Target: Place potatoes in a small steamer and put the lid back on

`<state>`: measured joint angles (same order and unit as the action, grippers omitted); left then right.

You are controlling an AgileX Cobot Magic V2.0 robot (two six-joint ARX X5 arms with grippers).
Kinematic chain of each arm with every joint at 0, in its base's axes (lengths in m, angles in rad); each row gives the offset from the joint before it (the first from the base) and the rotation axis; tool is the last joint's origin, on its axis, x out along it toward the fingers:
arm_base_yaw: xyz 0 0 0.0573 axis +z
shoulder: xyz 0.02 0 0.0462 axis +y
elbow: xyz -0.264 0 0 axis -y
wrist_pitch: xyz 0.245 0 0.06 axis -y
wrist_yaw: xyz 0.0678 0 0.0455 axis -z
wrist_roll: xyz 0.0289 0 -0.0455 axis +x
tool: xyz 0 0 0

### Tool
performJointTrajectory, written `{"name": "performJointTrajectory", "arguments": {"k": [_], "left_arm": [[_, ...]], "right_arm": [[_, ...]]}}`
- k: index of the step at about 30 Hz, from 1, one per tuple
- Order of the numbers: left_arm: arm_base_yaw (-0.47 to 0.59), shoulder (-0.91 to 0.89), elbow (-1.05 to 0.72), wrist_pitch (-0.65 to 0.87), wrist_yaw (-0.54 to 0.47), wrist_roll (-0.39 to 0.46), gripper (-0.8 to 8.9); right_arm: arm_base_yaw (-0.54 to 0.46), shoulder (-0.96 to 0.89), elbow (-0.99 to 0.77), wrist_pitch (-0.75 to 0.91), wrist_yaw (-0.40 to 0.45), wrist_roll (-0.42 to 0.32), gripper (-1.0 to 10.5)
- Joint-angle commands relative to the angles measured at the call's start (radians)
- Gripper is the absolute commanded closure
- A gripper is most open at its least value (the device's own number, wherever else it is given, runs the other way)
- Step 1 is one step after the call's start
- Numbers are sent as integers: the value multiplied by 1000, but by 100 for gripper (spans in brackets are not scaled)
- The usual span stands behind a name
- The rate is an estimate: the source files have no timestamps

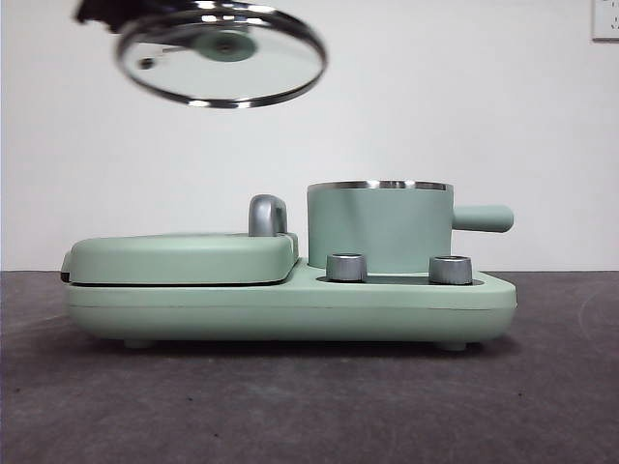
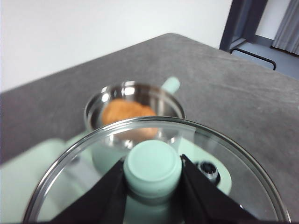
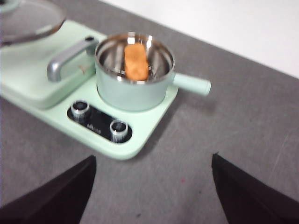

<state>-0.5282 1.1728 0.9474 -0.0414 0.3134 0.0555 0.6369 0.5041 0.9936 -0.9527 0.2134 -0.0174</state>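
The orange-brown potato [image 3: 136,61] lies inside the mint-green steamer [image 1: 379,225], which stands on the right of the cooker base; it also shows in the left wrist view [image 2: 126,112]. My left gripper [image 2: 153,175] is shut on the mint knob of the glass lid [image 1: 221,53] and holds it tilted in the air, high above the griddle cover, up and left of the steamer. The lid's edge shows in the right wrist view [image 3: 28,21]. My right gripper [image 3: 152,191] is open and empty, above the table in front of the cooker.
The mint-green cooker base [image 1: 290,309] carries a flat griddle cover [image 1: 179,256] with a grey handle [image 1: 268,215] on the left and two steel dials [image 1: 346,267] in front of the steamer. The steamer's side handle [image 1: 482,217] points right. Dark grey table [image 1: 309,406] around.
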Motion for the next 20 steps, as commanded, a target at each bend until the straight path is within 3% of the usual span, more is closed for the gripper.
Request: {"name": "performJointTrajectory", "arguments": {"k": [1, 10, 20], "left_arm": [[-29, 92, 110, 40, 6, 64, 799], [-76, 377, 391, 43, 6, 190, 799], [-81, 583, 501, 187, 6, 197, 799]], "right_arm": [[9, 2, 8, -2, 5, 17, 566], [9, 2, 8, -2, 5, 18, 566], [9, 2, 8, -2, 6, 18, 566]]}}
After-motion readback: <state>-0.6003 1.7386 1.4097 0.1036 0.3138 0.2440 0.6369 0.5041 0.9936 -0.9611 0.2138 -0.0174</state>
